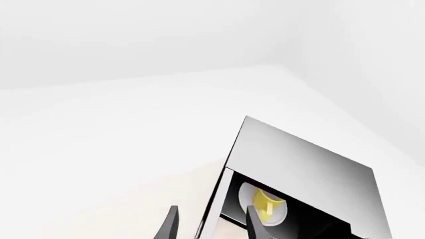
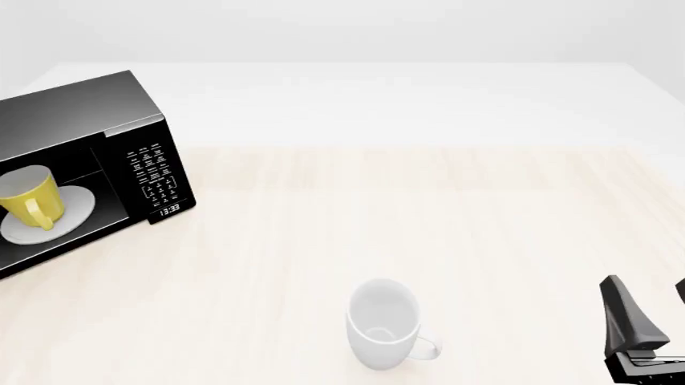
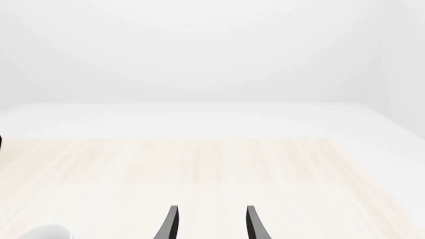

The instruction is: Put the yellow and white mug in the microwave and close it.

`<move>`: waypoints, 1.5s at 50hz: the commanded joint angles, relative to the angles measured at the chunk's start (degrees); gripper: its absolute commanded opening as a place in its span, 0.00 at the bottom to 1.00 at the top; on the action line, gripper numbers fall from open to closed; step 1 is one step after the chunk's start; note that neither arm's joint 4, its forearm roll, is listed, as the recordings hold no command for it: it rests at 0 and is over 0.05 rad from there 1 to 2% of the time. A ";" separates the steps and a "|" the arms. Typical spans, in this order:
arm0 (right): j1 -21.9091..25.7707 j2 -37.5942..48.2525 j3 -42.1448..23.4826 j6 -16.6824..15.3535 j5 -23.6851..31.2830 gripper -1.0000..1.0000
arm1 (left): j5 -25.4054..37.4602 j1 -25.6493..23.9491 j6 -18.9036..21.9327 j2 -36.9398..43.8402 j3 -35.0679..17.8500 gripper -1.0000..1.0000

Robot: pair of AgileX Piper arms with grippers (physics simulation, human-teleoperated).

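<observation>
- The small yellow and white mug (image 2: 27,200), yellow outside with a yellow loop handle, stands on the white round turntable plate (image 2: 75,215) inside the black box-shaped microwave (image 2: 75,112).
- The microwave sits at the left edge of the pale wood-grain surface (image 2: 428,208), with its cavity open to view; its white-marked keypad panel (image 2: 152,172) and small clock display (image 2: 170,210) face the near side.
- The left claw (image 1: 209,221) shows only in its own wrist view: two dark fingers spread apart with nothing between them. One fingertip (image 1: 251,219) overlaps the microwave's opening in that view, with the mug just beyond it on the plate; whether it touches anything cannot be told.
- The right claw (image 3: 209,221) hangs over the near right corner of the surface, well apart from the microwave and mug. Its fingers are spread and empty.
- A larger all-white ceramic mug (image 2: 383,323) stands upright near the middle of the near edge, between the two sides, handle turned towards the right claw.
</observation>
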 commanded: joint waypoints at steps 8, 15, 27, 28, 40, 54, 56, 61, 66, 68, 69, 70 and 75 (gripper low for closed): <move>0.00 0.00 0.00 0.00 0.00 1.00 | -2.95 4.72 -0.68 3.51 2.79 1.00; 0.00 0.00 0.00 0.00 0.00 1.00 | -4.29 5.91 -1.69 4.98 3.67 1.00; 0.00 0.01 0.00 0.00 0.00 1.00 | -6.44 8.94 -2.98 8.91 5.41 1.00; 0.00 0.00 0.00 0.00 0.00 1.00 | -6.76 9.58 -3.04 9.34 5.31 1.00; 0.00 0.00 0.00 0.00 0.00 1.00 | -10.31 13.23 -2.01 12.13 6.87 1.00; -0.01 0.01 0.00 0.01 0.00 1.00 | -17.35 19.10 3.09 16.88 9.78 1.00; 0.00 0.00 0.00 0.00 0.00 1.00 | -18.04 19.41 3.87 17.24 10.24 1.00; -0.01 0.00 0.00 -0.01 0.00 1.00 | -19.29 19.71 4.85 17.88 10.91 1.00; -0.01 0.01 0.00 0.00 0.00 1.00 | -20.98 19.98 6.96 17.38 11.82 1.00; -0.01 0.00 0.00 0.00 0.00 1.00 | -21.58 20.27 7.50 17.20 12.24 1.00; 0.00 0.00 0.00 0.00 0.00 1.00 | -21.68 20.21 7.49 17.26 12.45 1.00; -0.01 0.00 0.00 0.00 0.00 1.00 | -22.09 19.92 8.06 17.15 13.04 1.00; 0.00 -0.02 0.00 0.01 0.00 1.00 | -23.37 20.04 9.01 17.43 14.07 1.00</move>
